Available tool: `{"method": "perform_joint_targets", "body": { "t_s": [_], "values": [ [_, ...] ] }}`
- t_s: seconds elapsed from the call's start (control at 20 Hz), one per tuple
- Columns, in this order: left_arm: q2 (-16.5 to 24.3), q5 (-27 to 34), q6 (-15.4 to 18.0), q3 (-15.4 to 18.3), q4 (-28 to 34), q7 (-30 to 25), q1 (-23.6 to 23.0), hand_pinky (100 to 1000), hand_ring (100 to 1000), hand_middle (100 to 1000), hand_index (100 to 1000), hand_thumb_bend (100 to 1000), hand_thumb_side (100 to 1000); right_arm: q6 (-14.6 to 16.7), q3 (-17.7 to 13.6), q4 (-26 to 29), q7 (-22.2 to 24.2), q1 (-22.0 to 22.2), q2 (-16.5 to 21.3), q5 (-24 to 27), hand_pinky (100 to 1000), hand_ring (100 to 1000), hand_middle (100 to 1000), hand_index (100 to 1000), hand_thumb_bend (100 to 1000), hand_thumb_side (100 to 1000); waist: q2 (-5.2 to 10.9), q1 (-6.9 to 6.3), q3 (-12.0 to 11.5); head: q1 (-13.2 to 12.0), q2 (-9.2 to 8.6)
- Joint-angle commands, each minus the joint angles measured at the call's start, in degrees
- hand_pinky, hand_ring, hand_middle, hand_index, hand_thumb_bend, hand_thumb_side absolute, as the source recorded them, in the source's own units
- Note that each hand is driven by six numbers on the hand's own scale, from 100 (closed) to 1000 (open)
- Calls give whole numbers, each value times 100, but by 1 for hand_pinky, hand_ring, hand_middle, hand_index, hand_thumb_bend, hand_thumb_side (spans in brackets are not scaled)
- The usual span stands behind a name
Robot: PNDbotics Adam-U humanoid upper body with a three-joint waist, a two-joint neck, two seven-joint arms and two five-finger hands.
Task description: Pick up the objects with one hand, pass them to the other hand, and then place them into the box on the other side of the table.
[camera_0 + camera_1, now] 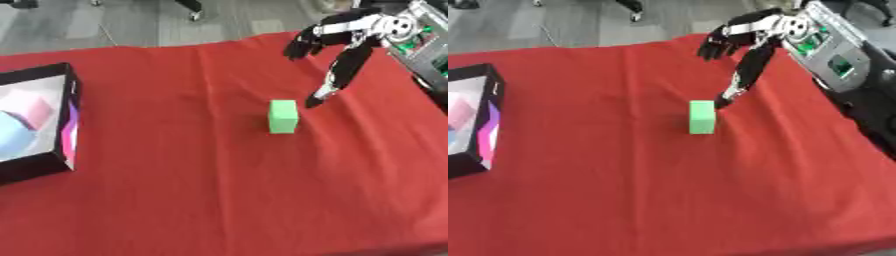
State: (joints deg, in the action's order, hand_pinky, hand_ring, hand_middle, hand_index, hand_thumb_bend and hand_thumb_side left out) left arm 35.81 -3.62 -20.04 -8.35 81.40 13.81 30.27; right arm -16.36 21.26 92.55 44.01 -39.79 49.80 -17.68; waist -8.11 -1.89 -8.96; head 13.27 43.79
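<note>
A light green block [283, 116] lies on the red cloth near the table's middle. My right hand [343, 62] reaches in from the upper right and is open. Its fingers [302, 46] are spread above the cloth, and one long digit points down, its tip just right of the block's far corner; I cannot tell whether it touches. A black open box [68, 115] stands at the left edge, with a pink block [31, 107] and a pale blue shape [16, 136] inside. My left hand shows in no view.
The red cloth [192, 190] covers the whole table. The grey metal unit with green parts [833, 52] above the table's right side is the back of my right hand. Grey floor lies beyond the far edge.
</note>
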Motion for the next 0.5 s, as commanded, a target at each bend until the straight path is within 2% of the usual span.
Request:
{"method": "perform_joint_targets", "body": {
  "t_s": [0.05,0.5],
  "values": [
    [218,-42,-22,24,92,-14,85,818,713,654,756,489,613,-55,162,-98,-43,-129,154,-214,928,902,823,884,637,190,172,78,1,18,33],
    [209,-72,-69,8,69,-58,46,818,714,651,751,482,609,-435,507,-281,-78,-285,-29,-399,930,907,829,894,618,166,194,62,36,94,33]
  ]
}}
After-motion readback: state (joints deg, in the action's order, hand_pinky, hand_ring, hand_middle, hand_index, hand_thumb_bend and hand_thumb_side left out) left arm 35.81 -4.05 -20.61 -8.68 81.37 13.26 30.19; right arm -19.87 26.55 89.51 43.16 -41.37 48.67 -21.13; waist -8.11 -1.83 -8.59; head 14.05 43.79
